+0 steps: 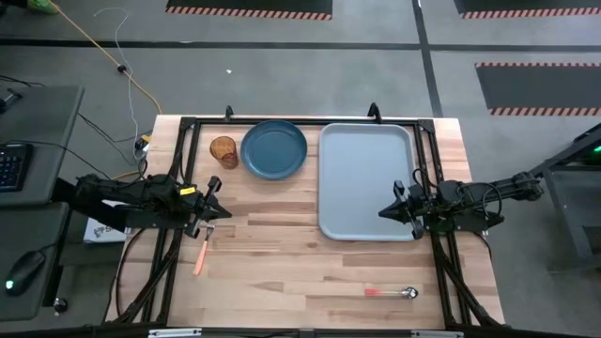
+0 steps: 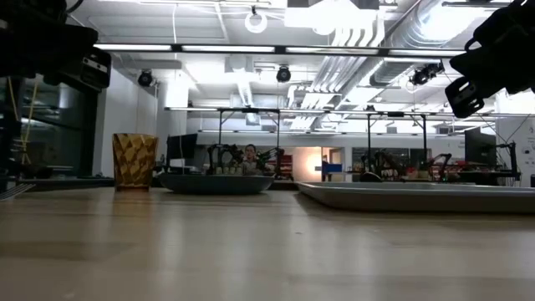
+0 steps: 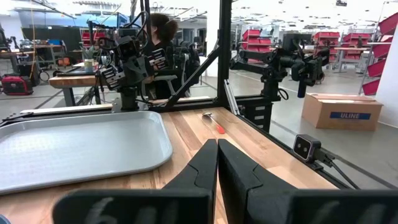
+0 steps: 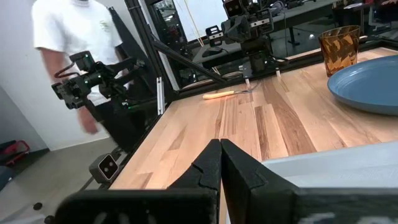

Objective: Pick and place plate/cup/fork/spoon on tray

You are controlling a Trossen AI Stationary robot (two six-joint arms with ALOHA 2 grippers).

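- Nothing sits on the tray (image 1: 366,183) yet; you are at the start.
- Both grippers, left (image 1: 218,208) and right (image 1: 385,213), are closed and empty.
- The fork (image 1: 201,252) lies nearest your left gripper; open and descend.

Dark blue plate (image 1: 273,148); amber faceted cup (image 1: 223,150); blue-grey tray (image 1: 366,180).

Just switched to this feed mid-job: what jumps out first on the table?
The large light blue-grey tray lies bare on the right half, with the dark blue plate and amber cup beside it along the far edge. The fork lies by the left gripper, the spoon near the front edge, and the right gripper hovers at the tray's edge.
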